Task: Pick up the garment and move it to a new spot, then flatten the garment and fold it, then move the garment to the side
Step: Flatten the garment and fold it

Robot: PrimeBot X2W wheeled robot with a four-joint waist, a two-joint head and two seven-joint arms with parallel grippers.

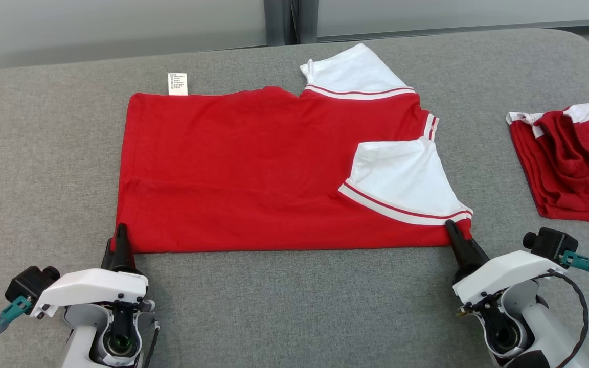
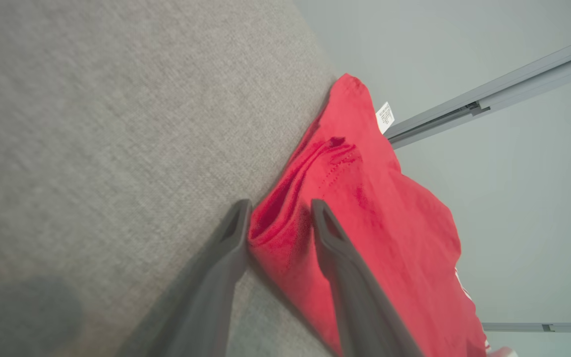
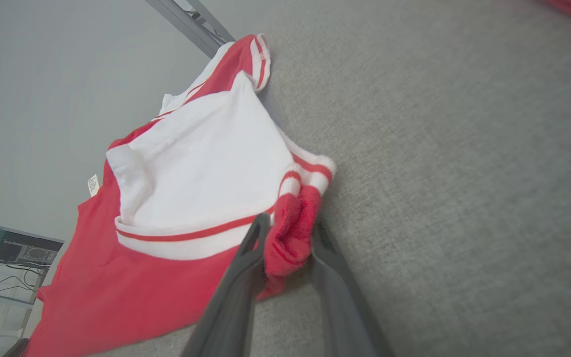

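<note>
The garment [image 1: 253, 168] is a red shirt with white, red-striped sleeves, lying folded and flat on the grey table [image 1: 299, 306]. My left gripper [image 1: 119, 231] is at its near left corner. In the left wrist view the two fingers [image 2: 280, 206] straddle a bunched red fold [image 2: 285, 223] that fills the gap between them. At the near right corner sits my right gripper [image 1: 450, 225]. Its fingers [image 3: 290, 223] are closing on a lump of red hem [image 3: 293, 233] just below the white sleeve [image 3: 196, 163].
A second red and white garment [image 1: 565, 163] lies crumpled at the table's right edge. A white care label [image 1: 177, 83] sticks out from the shirt's far left edge. The wall and a window frame [image 1: 289, 20] rise behind the table.
</note>
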